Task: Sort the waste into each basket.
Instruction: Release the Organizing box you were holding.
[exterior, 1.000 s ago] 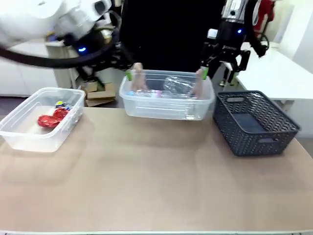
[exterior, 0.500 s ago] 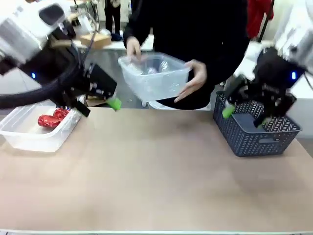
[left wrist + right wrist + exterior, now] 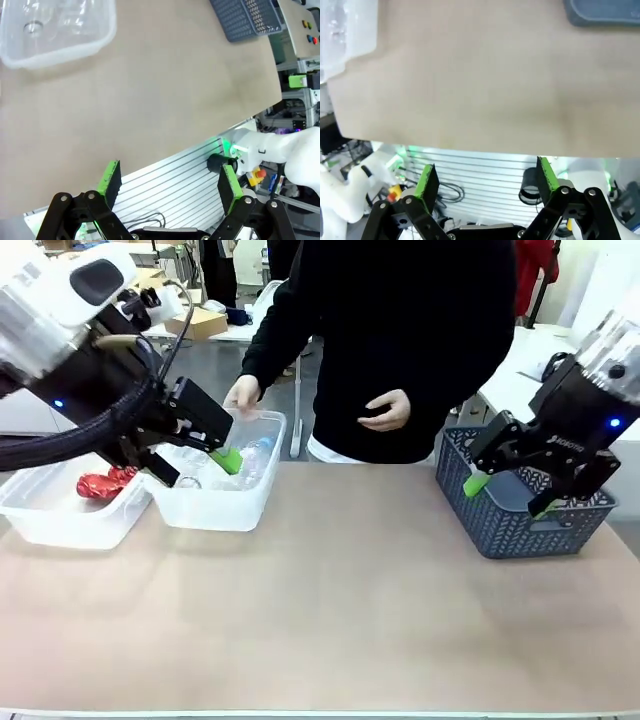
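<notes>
Bare table (image 3: 340, 590) between tubs (image 3: 215, 502) and basket (image 3: 520, 505)

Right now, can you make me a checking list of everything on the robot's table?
Surface: tan table, bare in the middle.
Job's things: red wrapper in the left clear tub; clear bottles in the second clear tub beside it, the person's hand at its far rim; dark lattice basket on the right.
Clutter: nothing seen on the table.
Claws: left claw open, in the air in front of the second tub; right claw open, in front of the basket; both empty.
Cables: black hose along the left arm.
Surroundings: person in black across the table; cardboard box behind.
</notes>
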Available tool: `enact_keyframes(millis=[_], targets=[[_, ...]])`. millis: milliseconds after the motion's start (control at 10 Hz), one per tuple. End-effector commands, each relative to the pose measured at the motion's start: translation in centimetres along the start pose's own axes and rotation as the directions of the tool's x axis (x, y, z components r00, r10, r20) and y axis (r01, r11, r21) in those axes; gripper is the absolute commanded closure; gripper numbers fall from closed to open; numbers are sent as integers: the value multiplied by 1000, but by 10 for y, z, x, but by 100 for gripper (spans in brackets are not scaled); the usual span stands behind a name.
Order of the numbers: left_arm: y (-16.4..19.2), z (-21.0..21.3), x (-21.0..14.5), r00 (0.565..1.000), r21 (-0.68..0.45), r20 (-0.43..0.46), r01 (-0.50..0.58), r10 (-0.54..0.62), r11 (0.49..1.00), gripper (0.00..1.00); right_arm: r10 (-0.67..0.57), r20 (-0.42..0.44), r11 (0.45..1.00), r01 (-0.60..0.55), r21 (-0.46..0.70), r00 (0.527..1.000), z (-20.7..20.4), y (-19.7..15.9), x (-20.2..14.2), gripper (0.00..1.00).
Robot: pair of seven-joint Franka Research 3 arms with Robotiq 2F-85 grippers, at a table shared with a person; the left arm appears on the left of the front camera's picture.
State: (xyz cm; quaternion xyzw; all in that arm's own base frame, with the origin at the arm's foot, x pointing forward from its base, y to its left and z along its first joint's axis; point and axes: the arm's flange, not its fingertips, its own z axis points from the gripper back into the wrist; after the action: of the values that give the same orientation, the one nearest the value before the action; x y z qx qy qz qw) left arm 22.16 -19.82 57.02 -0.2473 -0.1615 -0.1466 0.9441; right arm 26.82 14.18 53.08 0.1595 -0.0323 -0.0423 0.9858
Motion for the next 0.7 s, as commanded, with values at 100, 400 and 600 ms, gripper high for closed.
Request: enact_keyframes(millis=[100, 400, 600], targets=[[48, 44, -14, 987, -443, 47, -117, 154, 889, 0, 145, -173, 839, -29, 544, 974, 49, -57, -14, 0], [125, 82, -48, 736, -724, -29, -482, 676, 493, 0, -215, -47, 379, 128, 917, 976, 101, -145, -49, 0], [140, 68, -46, 676, -639, -81, -600, 733, 482, 0, -286, -3, 364, 112, 925, 958, 97, -161, -46, 0]])
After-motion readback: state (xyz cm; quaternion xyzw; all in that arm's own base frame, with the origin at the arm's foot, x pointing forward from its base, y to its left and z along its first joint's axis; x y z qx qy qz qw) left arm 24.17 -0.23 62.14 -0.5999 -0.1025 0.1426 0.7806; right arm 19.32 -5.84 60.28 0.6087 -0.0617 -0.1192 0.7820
